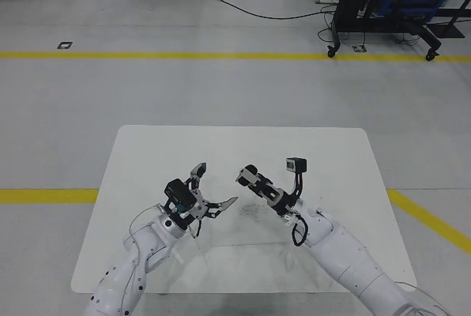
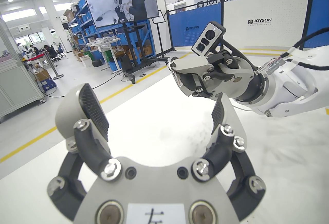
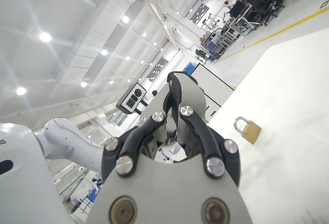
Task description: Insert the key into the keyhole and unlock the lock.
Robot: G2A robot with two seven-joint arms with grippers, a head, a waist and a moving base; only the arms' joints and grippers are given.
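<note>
The right gripper (image 3: pixel 174 86) sits pressed together at the top view's centre, whether on the key I cannot tell; the left gripper (image 2: pixel 154 104) faces it, spread. The padlock (image 3: pixel 248 130) lies flat on the table (image 3: pixel 282 81), probably nearer the left arm

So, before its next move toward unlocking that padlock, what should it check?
1. Padlock lies on the table, shackle shut: ok.
2. Key located: cannot tell, none is visible.
3. Left gripper open and empty, free to steady the padlock: ok.
4. Right gripper shut; whether it holds the key: cannot tell.
5. Keyhole turned toward a gripper: cannot tell, it is hidden.
</note>
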